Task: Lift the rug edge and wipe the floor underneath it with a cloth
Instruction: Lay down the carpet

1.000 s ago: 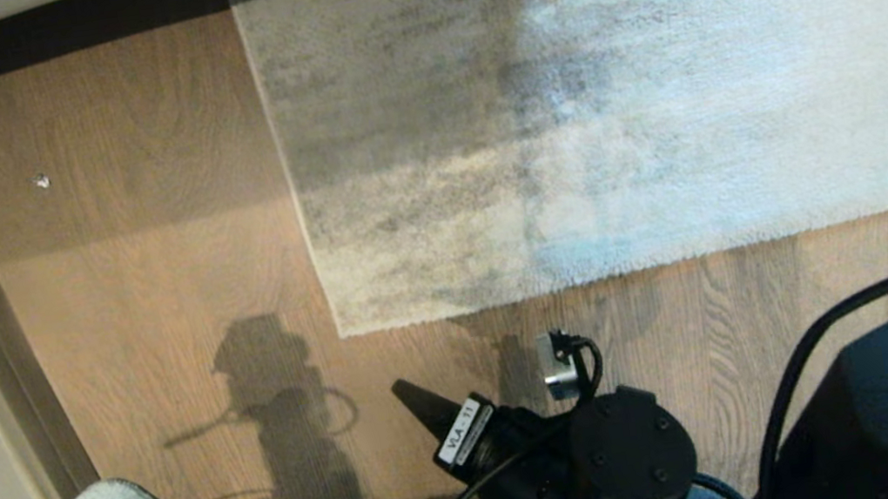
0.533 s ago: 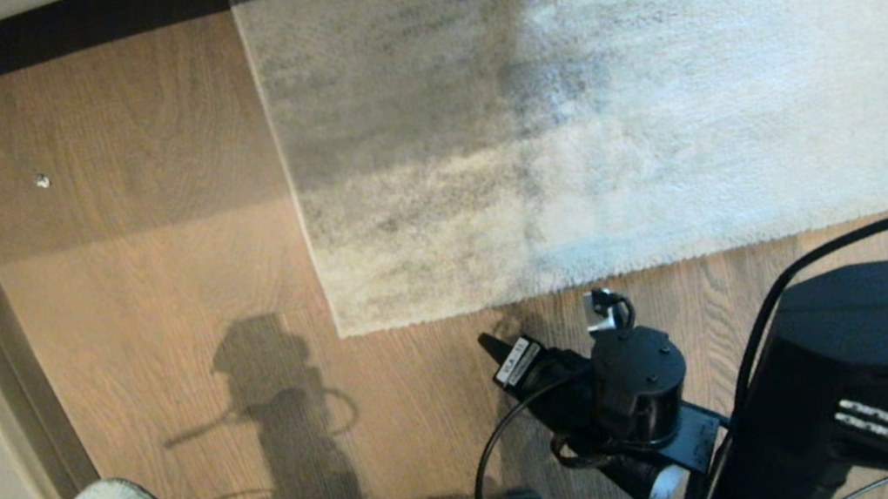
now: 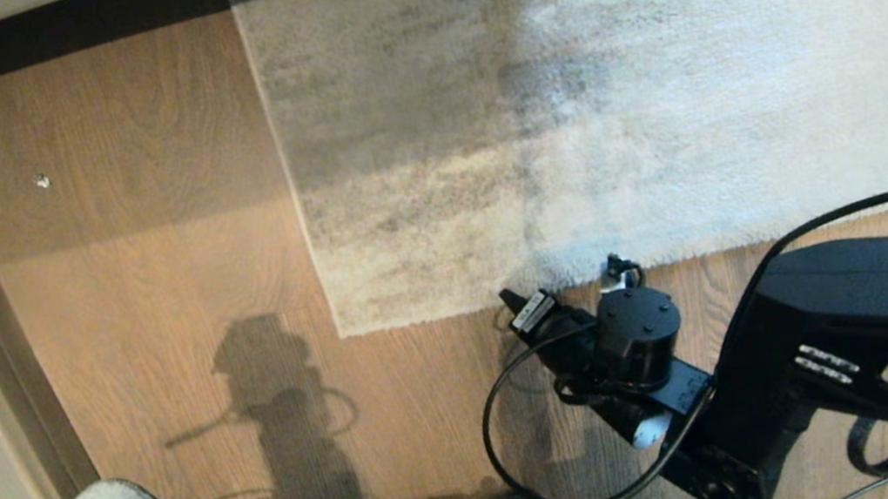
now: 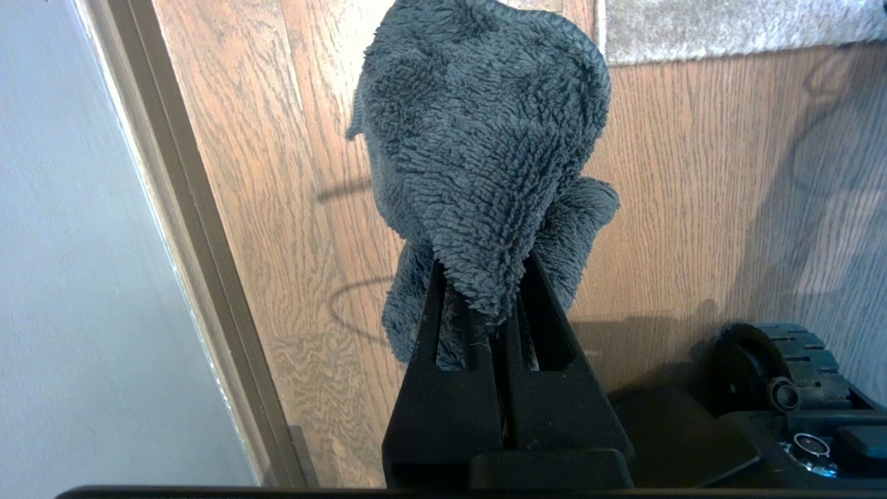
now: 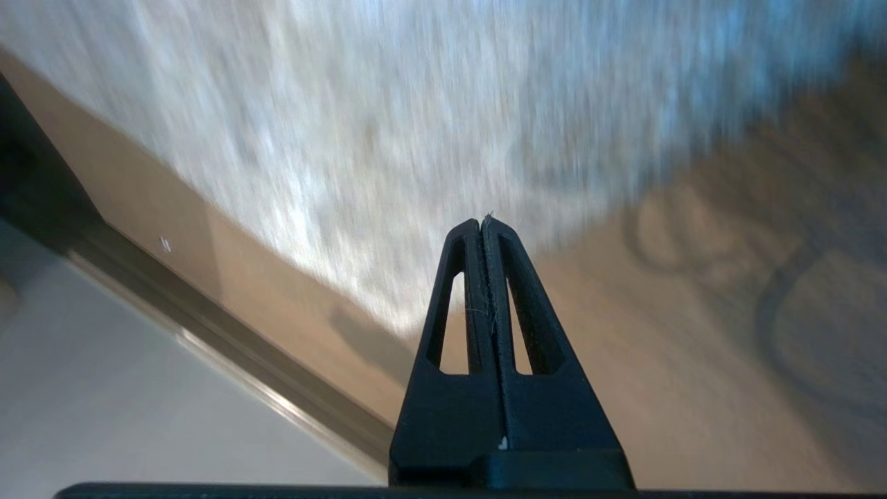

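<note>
Early stage: pale grey mottled short-pile rug edge [image 3: 588,272] lying flat, unlifted. Right gripper [image 5: 483,223] pinched together, empty, nearing it. Left gripper [image 4: 485,305] clamping fuzzy grey cloth [image 4: 478,152], well away; brown wood-grain floor [image 3: 147,267] awaiting wiping.

Right arm's stretched out low from the right side, black links and a loose cable looping under the wrist. Its black two-fingered right hand [image 5: 483,225] is pinched fully together, tips touching, nothing between them, aimed forward and down. Left arm's parked down at the lower left, and the black left hand [image 4: 485,277] is clamped tight on a fuzzy grey rag that flops over the fingertips.
</note>
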